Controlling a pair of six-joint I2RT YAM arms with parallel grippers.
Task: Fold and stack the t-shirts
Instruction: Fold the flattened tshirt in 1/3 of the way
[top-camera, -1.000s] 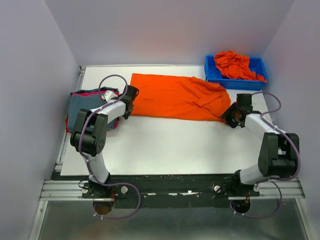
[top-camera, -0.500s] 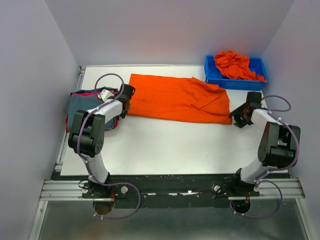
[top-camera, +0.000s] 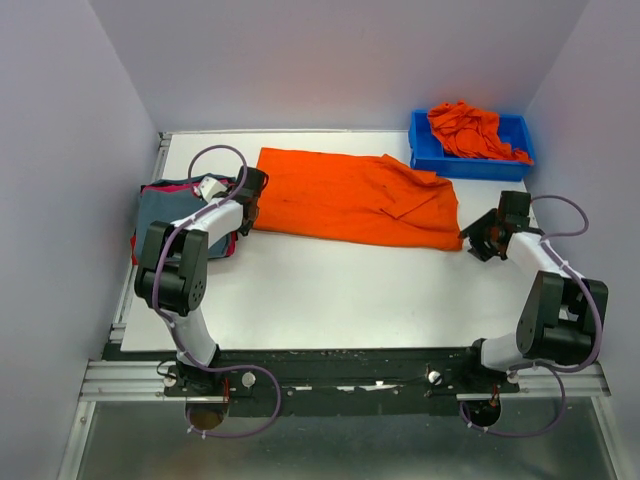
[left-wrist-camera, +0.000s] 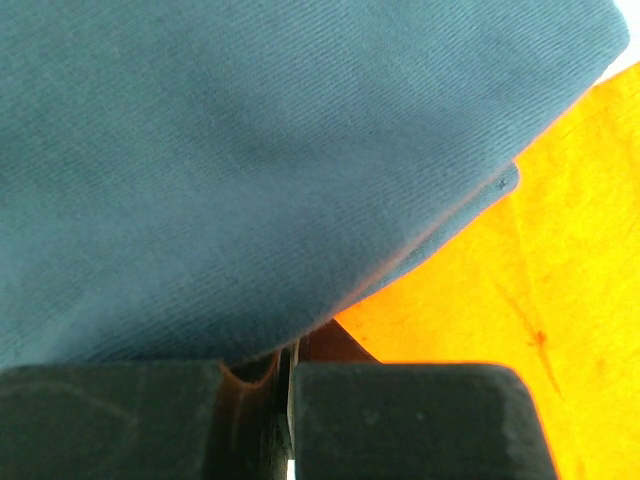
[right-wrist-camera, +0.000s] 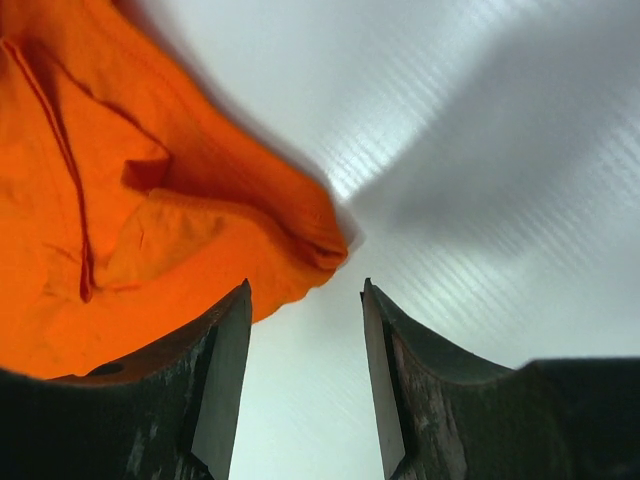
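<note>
The near half of the table (top-camera: 340, 290) lies bare and free to cross. Farther back the spread orange t-shirt (top-camera: 350, 195) fills the middle, with the folded stack (top-camera: 160, 215) at its left edge and the blue bin (top-camera: 470, 166) (heaped with orange cloth (top-camera: 465, 130)) beyond its right corner.

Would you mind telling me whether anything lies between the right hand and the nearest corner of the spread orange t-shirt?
Nothing visible does. The right hand is open, and the orange t-shirt has its corner just ahead of the fingers, with only bare table between.
</note>
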